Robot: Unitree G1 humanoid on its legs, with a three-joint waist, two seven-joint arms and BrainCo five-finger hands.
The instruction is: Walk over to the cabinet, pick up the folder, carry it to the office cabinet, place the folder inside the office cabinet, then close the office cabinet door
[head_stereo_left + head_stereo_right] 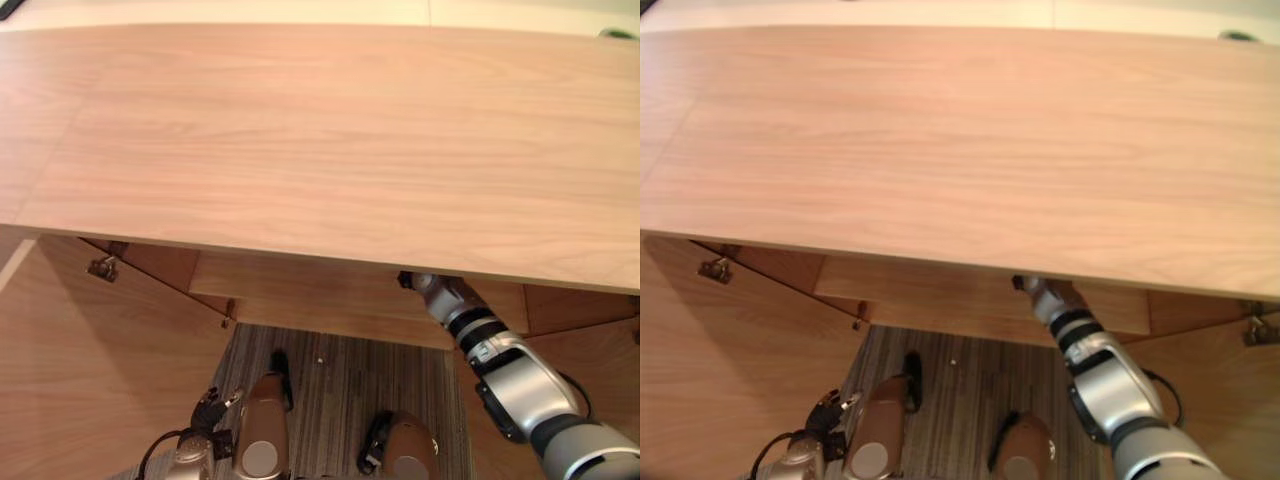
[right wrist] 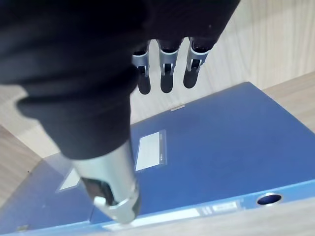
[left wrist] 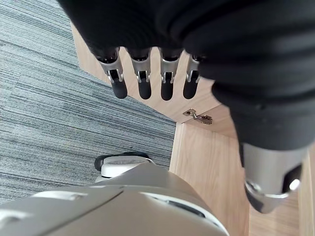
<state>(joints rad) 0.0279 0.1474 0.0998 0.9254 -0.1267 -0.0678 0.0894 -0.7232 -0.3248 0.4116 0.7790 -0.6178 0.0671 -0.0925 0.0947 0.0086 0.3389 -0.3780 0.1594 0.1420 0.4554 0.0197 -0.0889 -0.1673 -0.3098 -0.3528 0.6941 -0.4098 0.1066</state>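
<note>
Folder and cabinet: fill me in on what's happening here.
The robot stands at a wooden cabinet whose left door is swung open. Its right arm reaches in under the top. The right hand hovers with straight fingers over a blue folder lying flat on the shelf inside, and is not gripping it. The left hand hangs open at the robot's side above the grey carpet.

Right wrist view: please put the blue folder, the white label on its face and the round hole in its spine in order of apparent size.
1. The folder, by far the largest.
2. The label, clearly smaller.
3. The hole, the smallest of the three.
</note>
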